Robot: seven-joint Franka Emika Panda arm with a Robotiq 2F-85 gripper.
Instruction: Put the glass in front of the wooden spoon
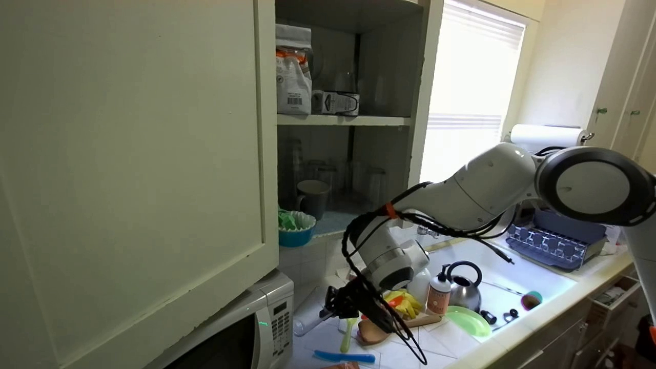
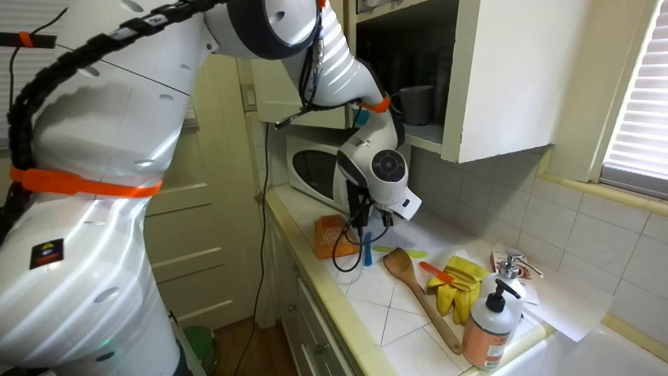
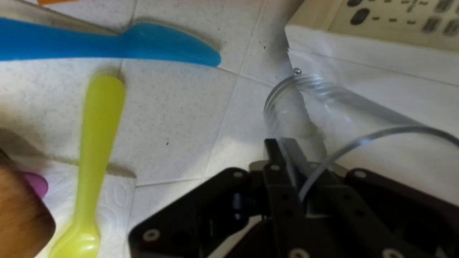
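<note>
The clear glass (image 3: 344, 107) is a tall tumbler. In an exterior view the glass (image 1: 306, 324) hangs tilted just over the counter beside the microwave; whether it touches the counter I cannot tell. My gripper (image 3: 281, 143) is shut on the glass wall near the rim, one finger inside and one outside. The gripper also shows in an exterior view (image 1: 328, 310). The wooden spoon (image 2: 401, 262) lies on the counter, its broad end toward the microwave; it also shows behind the gripper cables in an exterior view (image 1: 373, 332) and at the wrist view's left edge (image 3: 21, 211).
A blue knife (image 3: 161, 44) and a yellow-green spoon (image 3: 96, 136) lie between the glass and the wooden spoon. The microwave (image 3: 322, 39) stands close to the glass. An orange bag (image 2: 334, 236), yellow gloves (image 2: 459, 284) and soap bottles (image 2: 490, 326) are also on the counter.
</note>
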